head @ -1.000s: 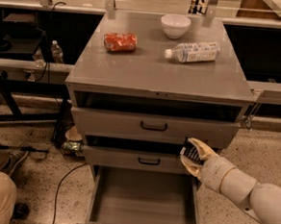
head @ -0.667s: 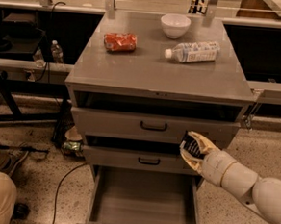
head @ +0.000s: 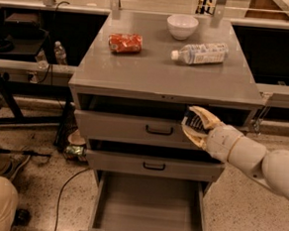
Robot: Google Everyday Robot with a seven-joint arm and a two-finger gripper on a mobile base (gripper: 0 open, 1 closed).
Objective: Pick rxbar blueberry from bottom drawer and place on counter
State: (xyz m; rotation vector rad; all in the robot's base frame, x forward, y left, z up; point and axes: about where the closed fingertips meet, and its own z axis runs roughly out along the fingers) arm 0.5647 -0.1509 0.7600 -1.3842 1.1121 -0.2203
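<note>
rxbar blueberry [head: 195, 121] in tool [head: 190, 124], before top drawer [head: 119, 126]

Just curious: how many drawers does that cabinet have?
3, stacked: top drawer, middle drawer, bottom drawer pulled open. The end effector holds the rxbar blueberry before the top drawer.

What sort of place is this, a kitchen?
Likely a robotics lab, not a kitchen: a grey metal drawer cabinet, loose cables on the speckled floor, and the gripper holding the rxbar blueberry before the top drawer.
</note>
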